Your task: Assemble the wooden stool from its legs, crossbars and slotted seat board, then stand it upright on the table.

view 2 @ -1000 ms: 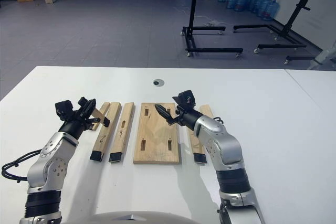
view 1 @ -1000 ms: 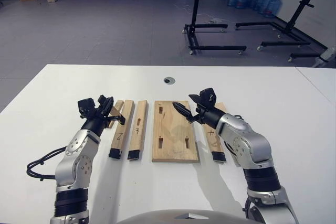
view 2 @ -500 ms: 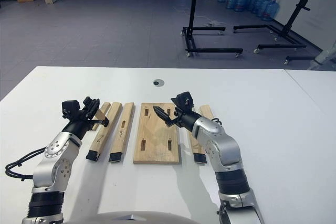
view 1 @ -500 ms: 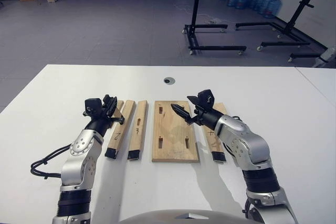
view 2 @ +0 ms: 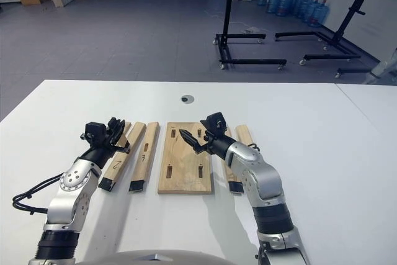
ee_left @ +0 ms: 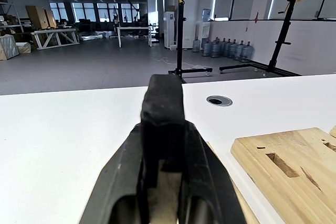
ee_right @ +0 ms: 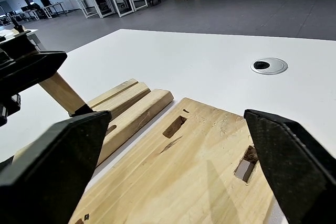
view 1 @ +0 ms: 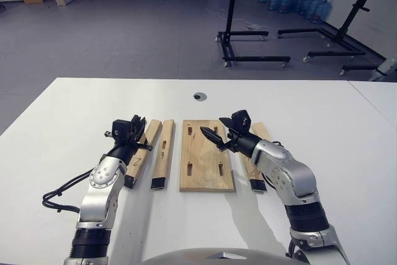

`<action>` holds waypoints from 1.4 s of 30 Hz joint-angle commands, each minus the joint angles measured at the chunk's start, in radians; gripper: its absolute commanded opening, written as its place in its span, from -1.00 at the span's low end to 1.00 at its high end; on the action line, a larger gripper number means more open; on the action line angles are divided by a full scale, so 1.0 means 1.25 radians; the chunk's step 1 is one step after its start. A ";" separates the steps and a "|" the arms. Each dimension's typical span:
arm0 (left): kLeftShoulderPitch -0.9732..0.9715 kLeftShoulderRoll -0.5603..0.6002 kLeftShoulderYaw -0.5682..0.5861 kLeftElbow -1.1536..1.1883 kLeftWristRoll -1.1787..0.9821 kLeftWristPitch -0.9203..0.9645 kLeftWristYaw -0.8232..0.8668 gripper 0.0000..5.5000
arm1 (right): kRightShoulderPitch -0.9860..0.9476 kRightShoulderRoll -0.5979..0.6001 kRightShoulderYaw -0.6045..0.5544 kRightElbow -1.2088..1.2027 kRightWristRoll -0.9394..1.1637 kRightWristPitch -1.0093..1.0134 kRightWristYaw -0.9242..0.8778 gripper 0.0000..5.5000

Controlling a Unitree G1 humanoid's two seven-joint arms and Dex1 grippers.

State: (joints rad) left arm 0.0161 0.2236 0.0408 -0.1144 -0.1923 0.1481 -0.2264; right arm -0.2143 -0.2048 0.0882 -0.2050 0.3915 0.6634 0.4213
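Left gripper (view 1: 136, 133) clamped on a thin crossbar (ee_right: 63, 94) above the left legs (view 1: 162, 153), right gripper (view 1: 216, 130) wide open over the seat board (view 1: 206, 169), right legs (view 1: 255, 173) partly hidden under that arm, grommet hole (view 1: 199, 96) beyond.

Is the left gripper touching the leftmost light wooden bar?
Touching. The right wrist view shows the left gripper clamped on one end of the tilted light wooden bar.

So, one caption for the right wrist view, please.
Open right gripper above the slotted seat board, wooden legs beside it on the white table.
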 commanded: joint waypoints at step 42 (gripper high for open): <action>-0.364 0.065 0.003 -0.201 -0.041 0.530 0.087 -0.04 | -0.022 0.011 0.007 0.010 -0.019 -0.007 -0.002 0.70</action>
State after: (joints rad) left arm -0.4249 0.3081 0.0449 -0.3645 -0.2536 0.8175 -0.1158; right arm -0.2253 -0.1849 0.0988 -0.1992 0.3736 0.6516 0.4197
